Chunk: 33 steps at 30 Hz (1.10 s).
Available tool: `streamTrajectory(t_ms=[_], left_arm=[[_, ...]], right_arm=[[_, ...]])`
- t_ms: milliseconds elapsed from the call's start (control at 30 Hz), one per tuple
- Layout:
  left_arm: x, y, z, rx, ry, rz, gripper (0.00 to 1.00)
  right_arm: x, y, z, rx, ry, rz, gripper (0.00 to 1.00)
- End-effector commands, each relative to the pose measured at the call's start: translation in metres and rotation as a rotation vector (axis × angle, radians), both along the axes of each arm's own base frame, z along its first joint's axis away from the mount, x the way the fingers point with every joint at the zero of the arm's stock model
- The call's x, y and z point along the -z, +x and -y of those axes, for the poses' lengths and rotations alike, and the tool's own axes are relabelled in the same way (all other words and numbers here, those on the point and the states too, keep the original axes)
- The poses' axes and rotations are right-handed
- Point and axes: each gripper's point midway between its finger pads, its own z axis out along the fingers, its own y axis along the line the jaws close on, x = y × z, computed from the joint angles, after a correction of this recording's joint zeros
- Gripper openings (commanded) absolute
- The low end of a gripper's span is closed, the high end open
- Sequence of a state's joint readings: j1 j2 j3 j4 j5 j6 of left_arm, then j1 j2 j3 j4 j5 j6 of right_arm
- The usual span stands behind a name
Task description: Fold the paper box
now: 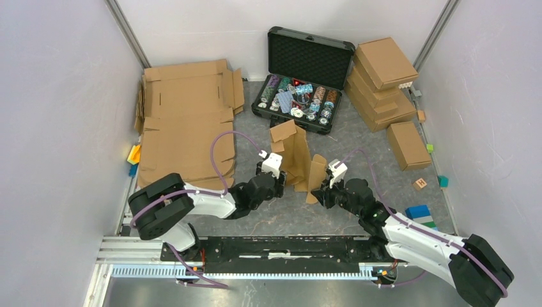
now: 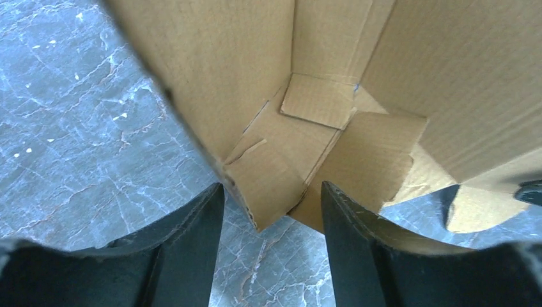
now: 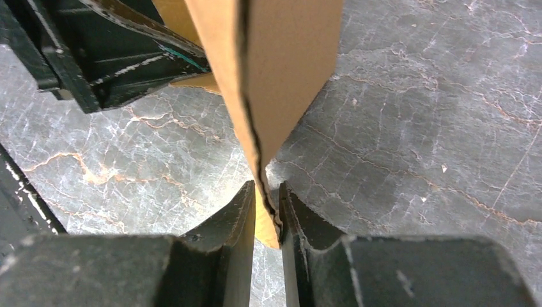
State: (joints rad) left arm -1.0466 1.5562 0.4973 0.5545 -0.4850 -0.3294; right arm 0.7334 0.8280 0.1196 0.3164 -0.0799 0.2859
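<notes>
The paper box (image 1: 295,152) stands half-folded on the grey marble-patterned table between my two arms, its panels upright and its flaps loose. My left gripper (image 1: 275,176) is at its left side and stands open. In the left wrist view a corner of the box (image 2: 275,185) pokes into the gap between the fingers (image 2: 198,236), touching neither. My right gripper (image 1: 324,185) is at the box's right flap. In the right wrist view the right gripper (image 3: 266,188) is slightly open around the thin lower edge of that flap (image 3: 287,70).
An open black case (image 1: 307,57) of poker chips lies behind the box. Flat cardboard sheets (image 1: 185,121) lie at the back left. Stacked folded boxes (image 1: 383,77) and a single one (image 1: 408,144) stand at the right. Coloured blocks (image 1: 418,211) lie near the right arm.
</notes>
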Motion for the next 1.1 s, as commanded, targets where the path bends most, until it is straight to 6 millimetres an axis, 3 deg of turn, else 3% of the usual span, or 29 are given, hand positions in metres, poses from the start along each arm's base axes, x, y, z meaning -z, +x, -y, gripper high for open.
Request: streamTrajectory(t_ms=[0,133,500,767,1067], left_arm=[[-0.018,-0.005,0.014,0.100,-0.083,-0.018,0.67],[-0.024,-0.005,0.017,0.171,-0.140,-0.041,0.78],[-0.022,0.008,0.019,0.220,-0.129,-0.068,0.94],[-0.011,0.021,0.011,0.166,-0.035,-0.092,0.95],[-0.003,0.049,-0.002,0.037,0.018,-0.116,0.90]], right_arm=[[0.002,0.005,0.004,0.019,-0.041,0.015,0.25],[0.000,0.007,0.002,0.014,-0.045,0.020,0.25],[-0.008,0.015,-0.004,0.003,-0.047,0.051,0.29],[-0.026,0.036,-0.001,0.079,-0.028,0.159,0.48],[-0.038,0.064,0.012,0.219,-0.062,0.237,0.46]])
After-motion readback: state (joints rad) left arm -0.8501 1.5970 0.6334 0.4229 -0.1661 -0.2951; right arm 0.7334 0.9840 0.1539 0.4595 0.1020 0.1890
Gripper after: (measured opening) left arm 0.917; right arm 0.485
